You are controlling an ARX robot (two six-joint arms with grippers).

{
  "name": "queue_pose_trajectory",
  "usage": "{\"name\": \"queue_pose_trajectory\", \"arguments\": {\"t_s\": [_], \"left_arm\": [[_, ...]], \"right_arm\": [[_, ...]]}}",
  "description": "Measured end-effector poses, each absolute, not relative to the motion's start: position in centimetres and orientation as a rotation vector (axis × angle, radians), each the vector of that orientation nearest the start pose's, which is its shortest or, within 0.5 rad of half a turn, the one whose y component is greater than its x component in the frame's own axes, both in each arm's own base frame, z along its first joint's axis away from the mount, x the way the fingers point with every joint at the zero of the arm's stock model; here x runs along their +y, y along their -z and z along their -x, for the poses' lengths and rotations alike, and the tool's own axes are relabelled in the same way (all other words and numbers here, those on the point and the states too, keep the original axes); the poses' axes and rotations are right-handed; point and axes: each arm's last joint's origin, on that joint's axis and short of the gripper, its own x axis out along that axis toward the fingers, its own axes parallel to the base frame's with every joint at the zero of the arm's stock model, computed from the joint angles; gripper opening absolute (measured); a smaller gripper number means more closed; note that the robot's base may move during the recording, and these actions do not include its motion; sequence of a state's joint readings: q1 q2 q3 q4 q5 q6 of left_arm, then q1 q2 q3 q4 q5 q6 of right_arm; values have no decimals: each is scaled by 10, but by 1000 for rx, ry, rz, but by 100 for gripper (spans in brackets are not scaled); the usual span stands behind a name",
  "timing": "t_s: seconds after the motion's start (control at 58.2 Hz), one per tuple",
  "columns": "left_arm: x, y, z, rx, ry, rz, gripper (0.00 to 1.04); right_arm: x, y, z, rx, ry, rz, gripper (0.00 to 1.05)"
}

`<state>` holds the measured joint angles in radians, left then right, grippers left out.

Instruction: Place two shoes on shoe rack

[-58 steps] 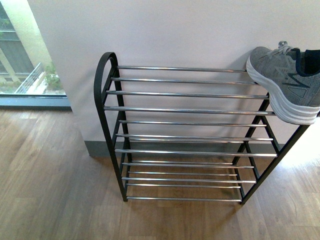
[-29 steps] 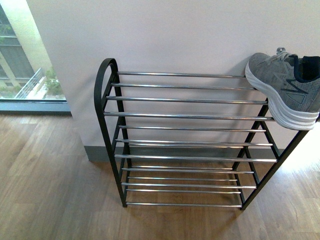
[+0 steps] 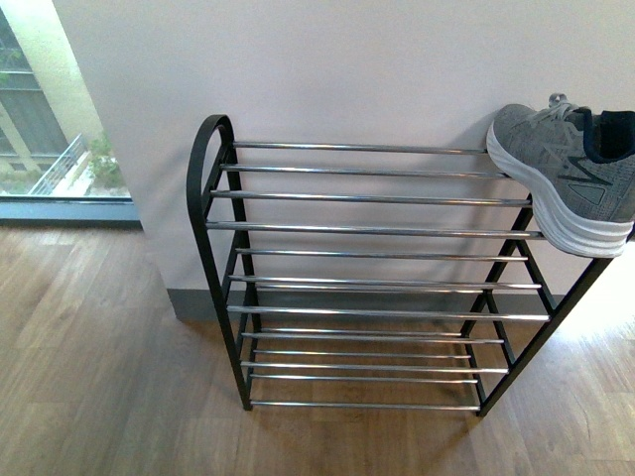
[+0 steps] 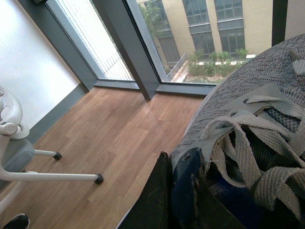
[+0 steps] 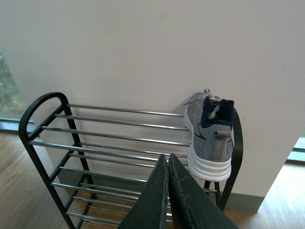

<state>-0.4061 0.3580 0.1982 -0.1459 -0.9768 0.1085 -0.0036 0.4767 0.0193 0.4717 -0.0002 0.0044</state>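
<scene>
The left pincer [image 4: 183,177], clenched on the second shoe [image 4: 248,105], should set it level across the top of the rack [image 3: 367,230], beside the placed shoe [image 3: 566,178] just beyond the closed, empty right pincer [image 5: 167,161].

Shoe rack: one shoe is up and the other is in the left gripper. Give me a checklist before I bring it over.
1. Grip on second shoe: left gripper pinches its navy collar. Ok.
2. Room on the shoe rack: the top tier is bare to the left of the first shoe. Ok.
3. First shoe seated: it is on the top tier's right end, with the heel jutting past the front bar. Cannot tell.
4. Right gripper: shut and holding nothing. Ok.
5. Left arm's path to the rack: the arm is not in the front view. Cannot tell.
</scene>
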Motion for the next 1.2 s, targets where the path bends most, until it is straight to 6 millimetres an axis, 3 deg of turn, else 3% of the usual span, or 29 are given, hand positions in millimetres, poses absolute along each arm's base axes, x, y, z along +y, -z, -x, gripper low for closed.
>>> {"name": "queue_pose_trajectory", "arguments": {"t_s": [1.066, 1.203], "left_arm": [[-19, -191, -105, 270, -553, -303, 2], [-19, -191, -105, 270, -554, -303, 2]], "right_arm": [[0, -170, -97, -15, 4, -4, 2], [0, -170, -97, -16, 4, -2, 22]]}}
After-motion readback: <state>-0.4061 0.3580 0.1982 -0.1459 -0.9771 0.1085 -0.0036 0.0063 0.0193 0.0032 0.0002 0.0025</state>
